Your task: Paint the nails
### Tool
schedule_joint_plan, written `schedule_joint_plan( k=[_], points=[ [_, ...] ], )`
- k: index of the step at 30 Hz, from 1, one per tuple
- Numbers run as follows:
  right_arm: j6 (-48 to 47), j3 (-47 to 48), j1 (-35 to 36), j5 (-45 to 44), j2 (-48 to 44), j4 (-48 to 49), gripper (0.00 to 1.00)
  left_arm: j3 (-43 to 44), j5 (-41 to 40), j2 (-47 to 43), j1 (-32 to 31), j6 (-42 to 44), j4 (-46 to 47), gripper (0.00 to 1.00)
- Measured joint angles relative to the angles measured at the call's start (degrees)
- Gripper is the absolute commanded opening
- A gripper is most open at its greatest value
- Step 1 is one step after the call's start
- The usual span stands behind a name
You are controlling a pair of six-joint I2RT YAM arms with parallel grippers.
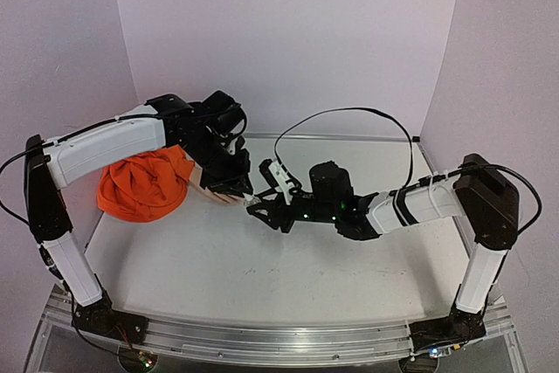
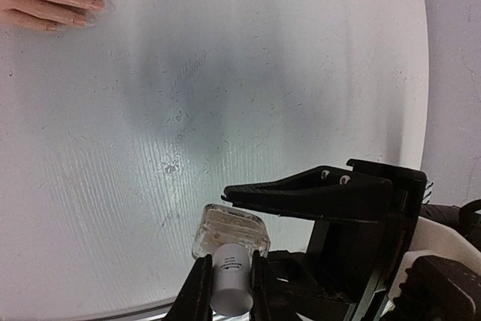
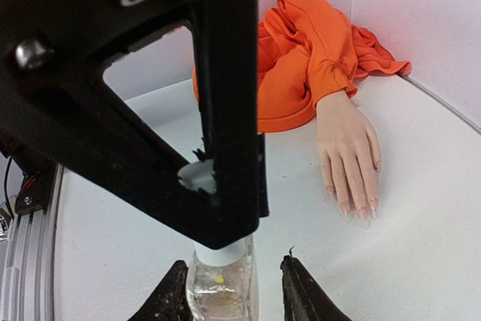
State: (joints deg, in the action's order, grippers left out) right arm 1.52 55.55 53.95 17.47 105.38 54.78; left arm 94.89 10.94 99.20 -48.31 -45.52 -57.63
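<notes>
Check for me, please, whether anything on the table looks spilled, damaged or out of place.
Nothing stands out. The table shows no spill, the mannequin hand lies flat, palm down, with its orange sleeve merely bunched behind it, and the small clear bottle is capped in the left tool.

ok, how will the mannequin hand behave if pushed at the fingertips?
Likely slides: the mannequin hand lies loose and flat on the smooth table. Its orange sleeve is bunched, floppy cloth, so probably little anchoring. The fingers look moulded stiff, so they shouldn't flex much.
</notes>
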Motion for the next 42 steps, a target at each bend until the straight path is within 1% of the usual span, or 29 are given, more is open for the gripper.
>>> schedule_joint_plan(
  k=[5, 8, 12, 13, 14, 15, 16, 17, 20, 21, 23, 24, 25, 28, 30, 32, 34, 37, 39, 42],
  points=[
    [0.3, 0.0, 0.0, -0.4, 0.3, 0.6, 0.40, 0.0, 0.0, -0.7, 0.0, 0.0, 0.0, 0.00],
    [0.9, 0.1, 0.0, -0.4, 0.6, 0.6, 0.34, 0.0, 0.0, -0.7, 0.0, 0.0, 0.0, 0.00],
    [1.7, 0.5, 0.0, 0.4, 0.6, 1.1, 0.17, 0.0, 0.1, -0.7, 0.0, 0.0, 0.1, 0.00],
    [2.0, 0.6, 0.0, 1.0, 0.6, 1.4, 0.06, 0.0, 0.0, -0.7, 0.1, 0.0, 0.2, 0.00],
    [2.6, 0.6, 0.1, 1.4, 0.6, 1.4, 0.00, 0.0, 0.1, -0.8, 0.2, 0.0, 0.1, 0.00],
    [2.7, 0.6, 0.1, 1.6, 0.7, 1.6, 0.00, 0.0, 0.2, -0.9, 0.2, 0.0, 0.0, 0.01],
    [3.1, 0.6, 0.1, 1.7, 0.7, 1.8, 0.00, 0.0, 0.3, -0.9, 0.3, 0.1, -0.1, 0.06],
    [3.0, 0.6, 0.1, 1.9, 0.7, 1.9, 0.00, 0.0, 0.3, -1.0, 0.3, 0.3, 0.0, 0.16],
    [3.4, 0.5, 0.1, 2.5, 0.7, 2.2, 0.00, 0.0, 0.4, -1.3, 0.3, 2.1, 0.0, 0.60],
    [3.8, 0.5, 0.1, 2.7, 0.6, 2.4, 0.00, 0.0, 0.4, -1.6, 0.3, 2.7, 0.2, 0.72],
    [4.5, 0.1, -0.3, 3.8, 0.0, 2.5, 0.00, -0.6, 0.4, -3.1, 0.3, 5.1, 1.3, 0.87],
    [5.1, -0.3, -0.6, 5.1, -0.7, 2.5, 0.00, -1.8, 0.6, -4.9, 0.3, 6.6, 2.9, 0.92],
    [6.0, -0.8, -1.0, 7.0, -1.7, 2.5, 0.00, -3.6, 1.0, -7.1, 0.3, 8.0, 4.9, 0.95],
    [9.3, -1.7, -3.6, 14.0, -5.0, 2.8, 0.00, -10.3, 3.7, -14.8, 0.4, 11.6, 12.3, 0.95],
    [11.7, -1.7, -5.7, 19.0, -6.8, 4.0, 0.00, -14.1, 6.7, -19.5, 0.4, 13.8, 17.5, 0.89],
    [14.0, -1.6, -7.5, 23.4, -8.5, 5.1, 0.00, -15.9, 9.6, -21.8, 0.4, 15.4, 22.1, 0.84],
    [16.2, -1.5, -8.5, 26.9, -9.8, 6.0, 0.00, -16.2, 12.1, -22.1, 0.3, 16.8, 25.9, 0.77],
    [18.8, -0.5, -8.3, 31.3, -10.3, 7.0, 0.00, -16.3, 15.9, -21.7, 0.3, 18.8, 30.3, 0.69],
    [20.1, 0.3, -8.1, 33.2, -10.3, 7.0, 0.00, -16.3, 17.7, -21.4, 0.3, 19.5, 32.3, 0.67],
    [21.6, 1.1, -7.8, 35.4, -10.3, 7.5, 0.00, -16.1, 20.1, -20.1, 0.3, 20.3, 34.0, 0.58]
  ],
)
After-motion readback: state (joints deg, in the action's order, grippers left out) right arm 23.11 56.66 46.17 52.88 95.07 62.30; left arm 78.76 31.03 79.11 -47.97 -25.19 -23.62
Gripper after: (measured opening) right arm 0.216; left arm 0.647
